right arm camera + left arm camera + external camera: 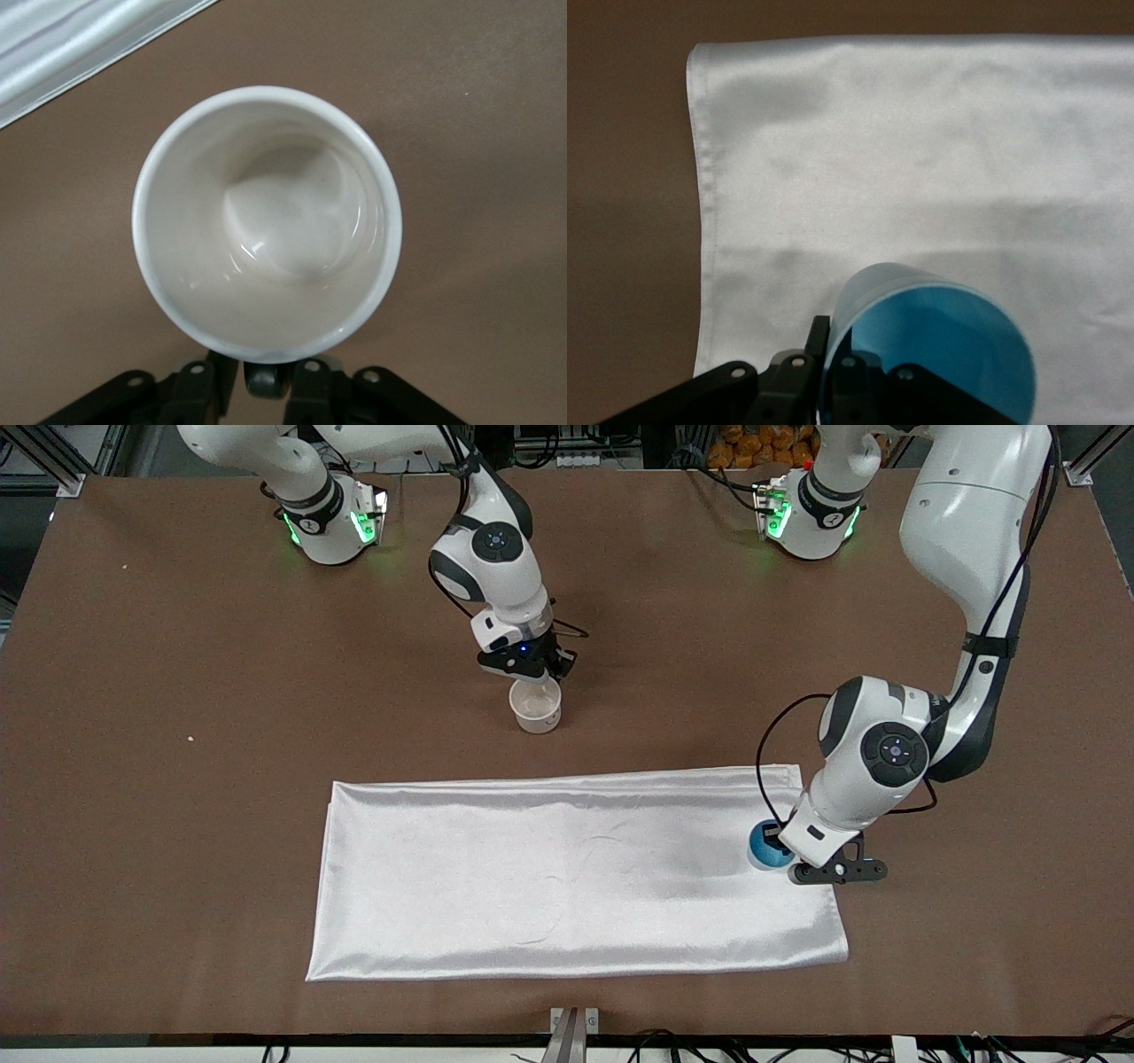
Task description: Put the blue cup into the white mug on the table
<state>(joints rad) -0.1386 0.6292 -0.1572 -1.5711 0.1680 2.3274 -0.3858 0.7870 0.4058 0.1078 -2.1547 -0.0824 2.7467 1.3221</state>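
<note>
Both grippers are at their cups, but only the right one is down low. On the left arm, the left gripper (791, 856) is at the blue cup (764, 847), which is over the corner of the white cloth (567, 877) at the left arm's end. In the left wrist view the black fingers (818, 350) pinch the cup's wall, one finger on the outside and one on the inside, so the gripper is closed tight on the rim of the blue cup (939, 350). The cup tips a little and its open mouth shows its blue inside. It is not clear if the cup rests on the cloth or hangs just above it.

The right gripper (532, 677) is at the white mug (536, 706). The mug stands upright on the bare brown table (177, 824), farther from the front camera than the cloth and near the middle of the table. In the right wrist view the gripper's black parts (213, 390) sit close at the rim of the mug (266, 221). The gripper is opening, so they do not squeeze the rim. The mug's round inside is off-white.

The blue cup and the white mug are well apart, with bare table and part of the cloth between them.
</note>
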